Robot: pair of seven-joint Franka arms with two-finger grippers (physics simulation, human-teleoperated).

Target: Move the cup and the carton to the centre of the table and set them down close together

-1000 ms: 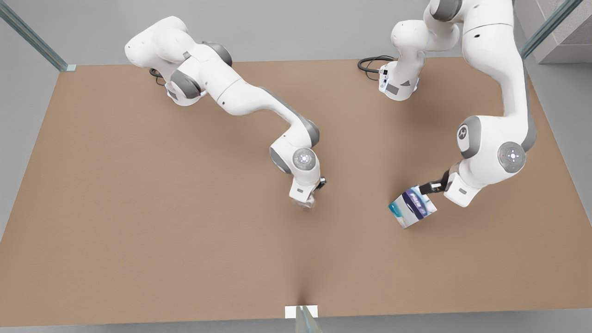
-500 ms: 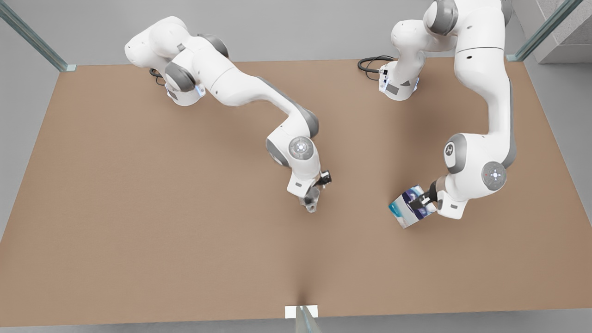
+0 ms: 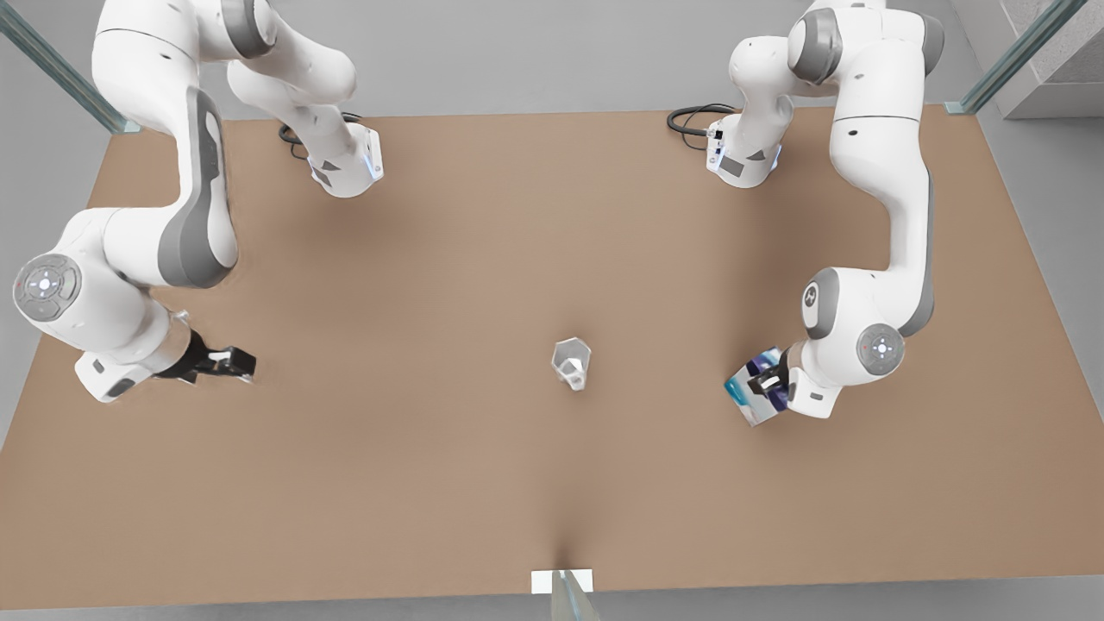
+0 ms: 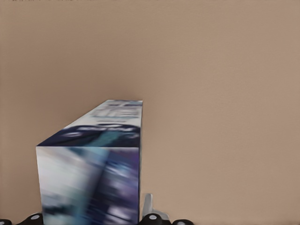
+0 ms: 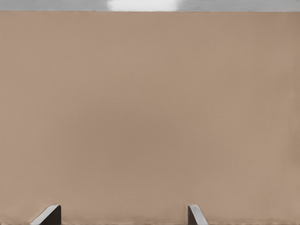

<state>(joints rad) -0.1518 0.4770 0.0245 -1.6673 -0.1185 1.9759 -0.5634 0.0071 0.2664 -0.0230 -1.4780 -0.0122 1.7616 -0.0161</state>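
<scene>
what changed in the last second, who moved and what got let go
The right gripper let go of the cup, now standing alone mid-table, and swung away to the front view's left edge, fingers open. The left gripper closed in on the carton and now has it between its fingers. The carton and the table stayed put.

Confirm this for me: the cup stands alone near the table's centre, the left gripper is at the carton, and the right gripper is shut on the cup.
Not quite. The right gripper is not on the cup: the front view shows it far off at that view's left, open and holding nothing. The rest holds: the cup stands alone near the centre of the table, and the left gripper is at the carton.
</scene>
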